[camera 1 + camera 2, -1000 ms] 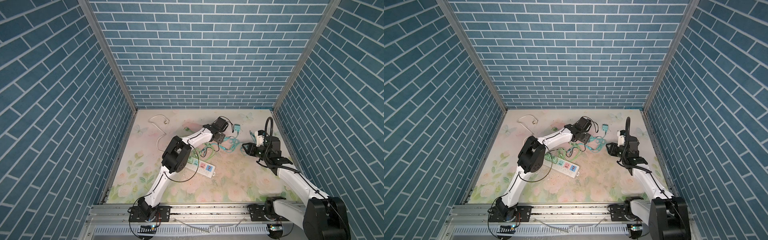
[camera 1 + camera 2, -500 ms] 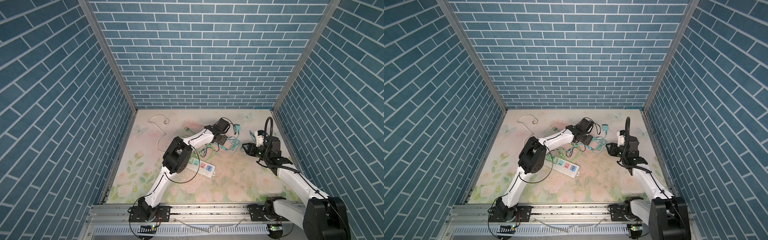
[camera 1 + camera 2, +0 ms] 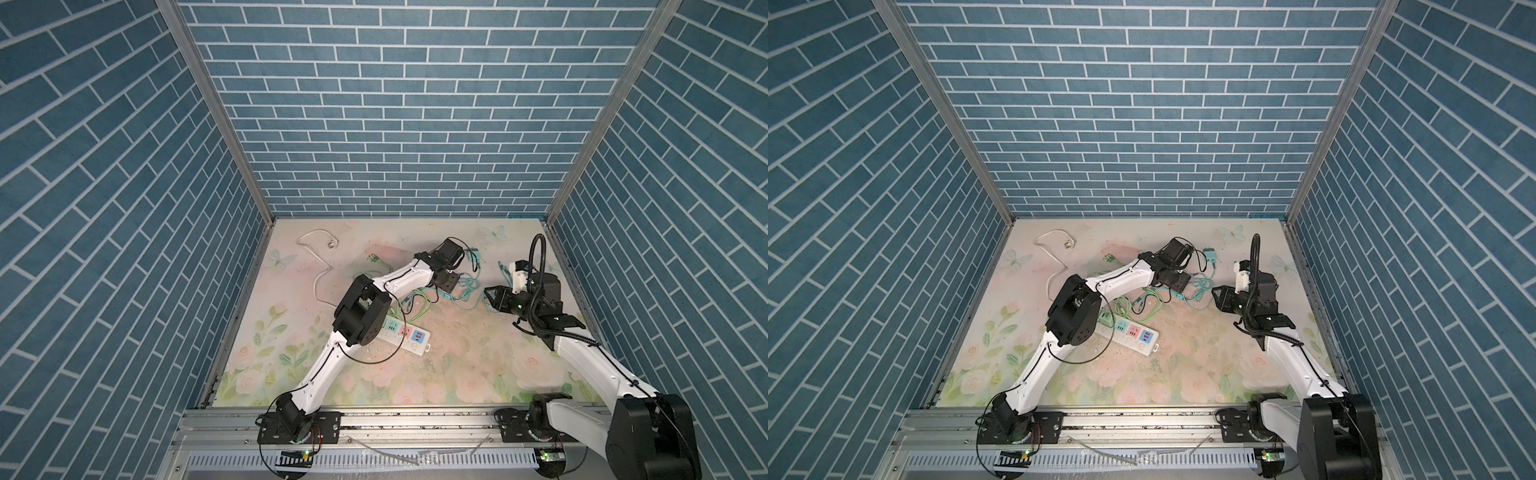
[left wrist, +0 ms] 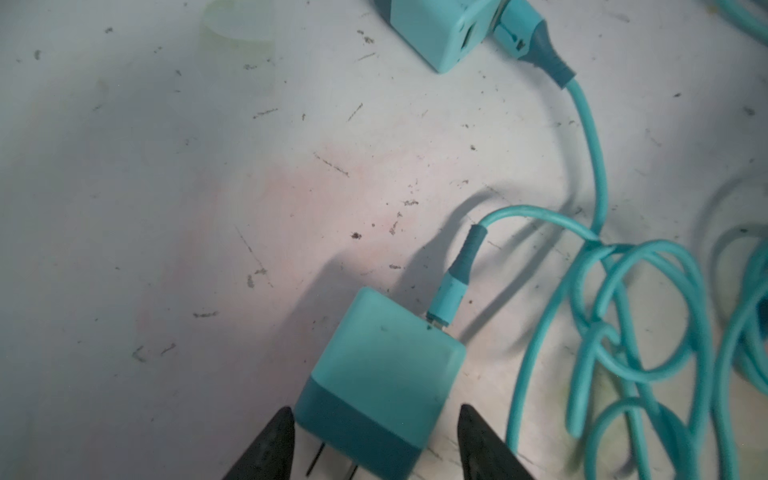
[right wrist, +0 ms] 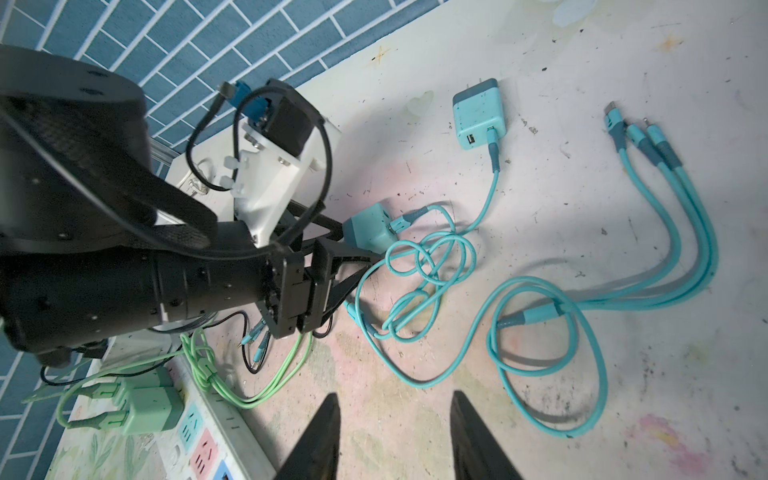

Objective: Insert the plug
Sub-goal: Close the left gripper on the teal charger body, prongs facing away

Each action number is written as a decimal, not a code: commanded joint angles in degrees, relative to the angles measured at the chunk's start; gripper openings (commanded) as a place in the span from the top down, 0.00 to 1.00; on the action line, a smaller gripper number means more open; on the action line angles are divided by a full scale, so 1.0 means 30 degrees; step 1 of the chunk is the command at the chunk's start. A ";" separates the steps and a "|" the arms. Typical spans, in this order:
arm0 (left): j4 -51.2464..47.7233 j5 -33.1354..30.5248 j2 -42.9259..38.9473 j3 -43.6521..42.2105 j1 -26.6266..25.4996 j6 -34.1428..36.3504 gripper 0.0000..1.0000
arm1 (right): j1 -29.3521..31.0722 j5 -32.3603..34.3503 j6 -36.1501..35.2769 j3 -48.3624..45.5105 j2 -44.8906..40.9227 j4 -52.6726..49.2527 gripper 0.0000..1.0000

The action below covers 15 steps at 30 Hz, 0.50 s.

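The plug (image 4: 376,374), a teal two-tone charger cube with two prongs and a teal cable in its far face, lies on the floral mat. My left gripper (image 4: 374,415) stands open astride it, a small gap showing on each side. The right wrist view shows the same plug (image 5: 370,230) at the left gripper's fingertips (image 5: 353,253). The white power strip (image 3: 409,336) (image 3: 1136,336) (image 5: 208,444) lies near the left arm's elbow, a green plug (image 5: 149,409) seated in it. My right gripper (image 5: 395,399) (image 3: 492,297) hovers open and empty over bare mat.
A second teal charger (image 5: 478,114) (image 4: 432,29) lies farther back. Teal cable loops (image 5: 432,266) and a three-headed teal cable (image 5: 648,145) spread between the grippers. Green cables (image 5: 249,386) tangle by the strip. A white cable (image 3: 320,266) lies back left. Blue walls enclose the mat.
My left gripper has shifted slightly to the right toward the teal cables. The right arm has not moved.
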 commanded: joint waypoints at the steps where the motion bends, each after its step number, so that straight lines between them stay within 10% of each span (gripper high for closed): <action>1: -0.0721 -0.0054 0.0493 0.0737 -0.0100 0.0406 0.38 | -0.0095 -0.0152 -0.0599 -0.0372 -0.0346 -0.0230 0.57; 15: -0.1336 0.0047 0.1707 0.2342 0.0026 0.1124 0.39 | -0.0111 -0.0358 -0.0658 -0.0388 -0.0251 -0.0141 0.57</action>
